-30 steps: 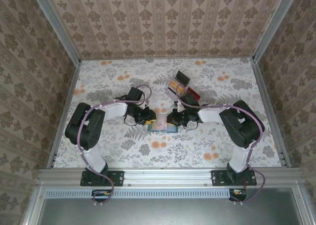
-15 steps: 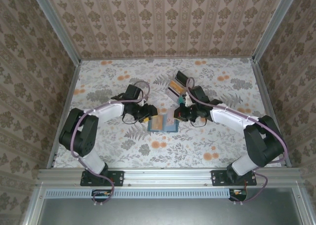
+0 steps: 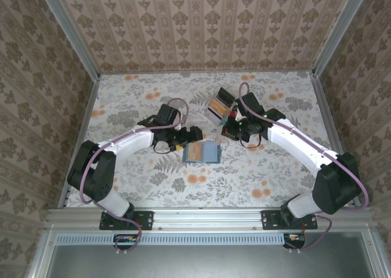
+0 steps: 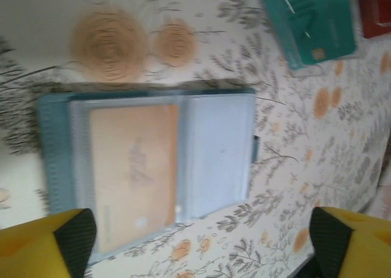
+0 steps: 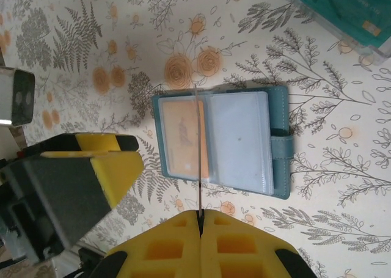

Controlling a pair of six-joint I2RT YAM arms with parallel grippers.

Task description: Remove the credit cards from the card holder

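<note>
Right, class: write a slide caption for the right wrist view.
Right hand shut on an edge-on card; behind it, the open card holder with one orange card inside.

Teal-blue card holder (image 3: 201, 151) lying open and flat on the floral counter (image 3: 122, 107)

Its paler blue-grey inside faces up, with two clear pockets side by side: an orange card (image 5: 180, 137) fills one and the other shows plain pale lining, the clasp tab jutting from that side. A thin card (image 5: 199, 168), seen edge-on, is pinched in the closed right claw (image 5: 200, 215). A teal card (image 4: 311, 24) lies chip up near the holder, not touching it
</note>
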